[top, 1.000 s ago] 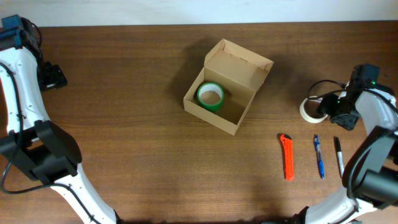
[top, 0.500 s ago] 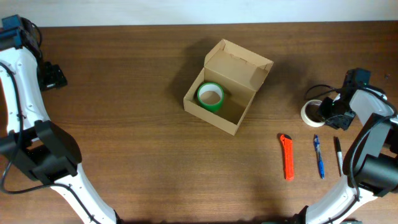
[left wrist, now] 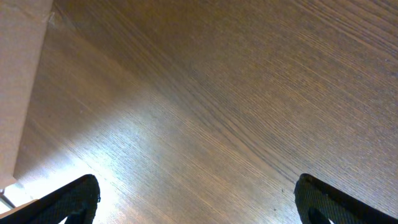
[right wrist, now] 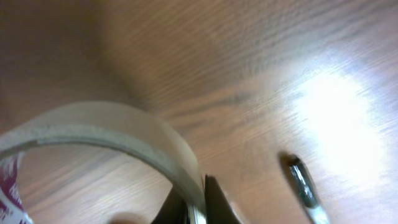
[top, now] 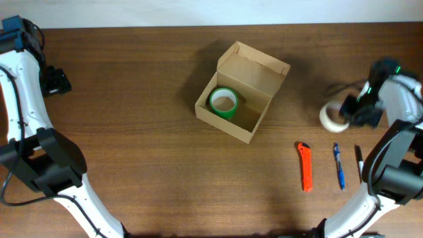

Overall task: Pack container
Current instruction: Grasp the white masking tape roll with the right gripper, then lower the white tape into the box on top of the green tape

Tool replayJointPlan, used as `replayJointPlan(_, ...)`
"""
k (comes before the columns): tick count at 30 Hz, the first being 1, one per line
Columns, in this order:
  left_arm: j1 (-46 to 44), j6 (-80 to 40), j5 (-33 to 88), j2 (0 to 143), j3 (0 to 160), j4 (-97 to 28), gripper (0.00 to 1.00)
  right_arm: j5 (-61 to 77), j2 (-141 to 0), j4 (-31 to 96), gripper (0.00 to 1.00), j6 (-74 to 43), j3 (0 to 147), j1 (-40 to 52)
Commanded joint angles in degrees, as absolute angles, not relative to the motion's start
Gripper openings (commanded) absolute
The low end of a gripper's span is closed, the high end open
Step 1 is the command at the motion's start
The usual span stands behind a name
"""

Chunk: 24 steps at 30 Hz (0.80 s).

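Note:
The container (top: pixel 254 78) is an open tan cardboard box in the middle of the table, its flap lid standing up at the back. A green tape roll (top: pixel 223 101) lies inside it at the left. Far to the right, my right gripper (top: pixel 347 114) is shut on the wall of a white tape roll (top: pixel 330 118). In the right wrist view the dark fingers (right wrist: pixel 214 202) pinch the roll's rim (right wrist: pixel 118 130) just above the wood. My left gripper (top: pixel 58 79) is at the table's far left, open over bare wood (left wrist: pixel 199 208).
An orange box cutter (top: pixel 305 166), a blue pen (top: pixel 338 166) and a black pen (top: pixel 359 164) lie in a row at the front right. One pen tip (right wrist: pixel 303 185) shows close to the held roll.
My right gripper has shut on the white roll's wall, and the arm has shifted a little with the roll. The left arm and the box have not moved.

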State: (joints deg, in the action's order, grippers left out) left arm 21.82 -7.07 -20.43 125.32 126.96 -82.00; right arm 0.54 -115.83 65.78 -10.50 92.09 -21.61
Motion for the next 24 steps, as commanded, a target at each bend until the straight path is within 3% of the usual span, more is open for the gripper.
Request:
replayJointPlan(1, 22.06, -6.55, -20.78, 125.67, 126.67, -82.00, 1.00, 1.54, -113.82, 72.60, 0.04, -6.04, 109.34, -17.98)
replayJointPlan(9, 22.06, -6.55, -20.78, 125.67, 126.67, -82.00, 1.00, 1.96, -113.82, 88.92, 0.04, 1.37, 145.99, -0.58)
replayJointPlan(17, 22.06, -6.55, -20.78, 125.67, 126.67, -82.00, 1.00, -1.06, -116.99, 90.61, 0.04, 3.03, 144.57, 20.10)
replayJointPlan(24, 22.06, -6.55, -20.80, 125.67, 126.67, -82.00, 1.00, -3.49, -126.21, 89.69, 0.04, 2.55, 143.44, 25.89)
